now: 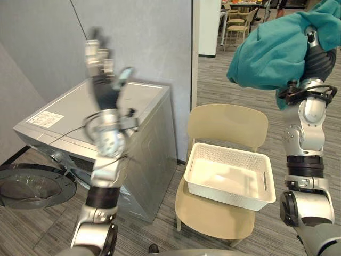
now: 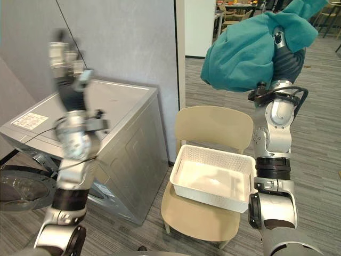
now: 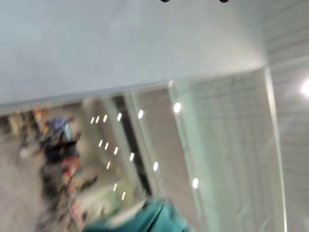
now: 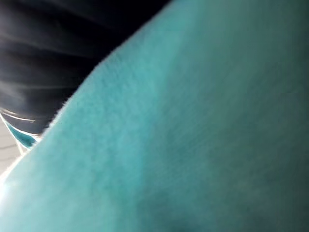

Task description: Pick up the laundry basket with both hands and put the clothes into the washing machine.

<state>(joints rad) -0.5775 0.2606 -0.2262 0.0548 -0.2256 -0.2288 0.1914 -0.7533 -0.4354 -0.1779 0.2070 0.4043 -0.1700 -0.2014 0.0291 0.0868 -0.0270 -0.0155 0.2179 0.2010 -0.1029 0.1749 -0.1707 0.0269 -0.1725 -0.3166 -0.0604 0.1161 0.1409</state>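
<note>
**Washing machine** [image 1: 152, 133]: a silver box at my left against the grey wall, its round door [image 1: 32, 186] swung open low at the far left.

**Chair** [image 1: 229, 125]: beige, just beside the machine, seat facing me.

**Garment** [image 1: 272, 50]: a teal bundle held high above and to the right of the chair, draped over my right hand [image 1: 319, 61]. Its long axis ran sideways, the bulk sagging toward my left. I could not tell how the fingers under the cloth were set.

**Basket** [image 1: 230, 196]: white, resting on the chair seat, mouth up. Its long axis lay across the seat from side to side, with a handle slot in the short end toward my right.

**Left hand** [image 1: 104, 80]: raised in front of the machine, fingers straight and pointing up, holding nothing.
</note>
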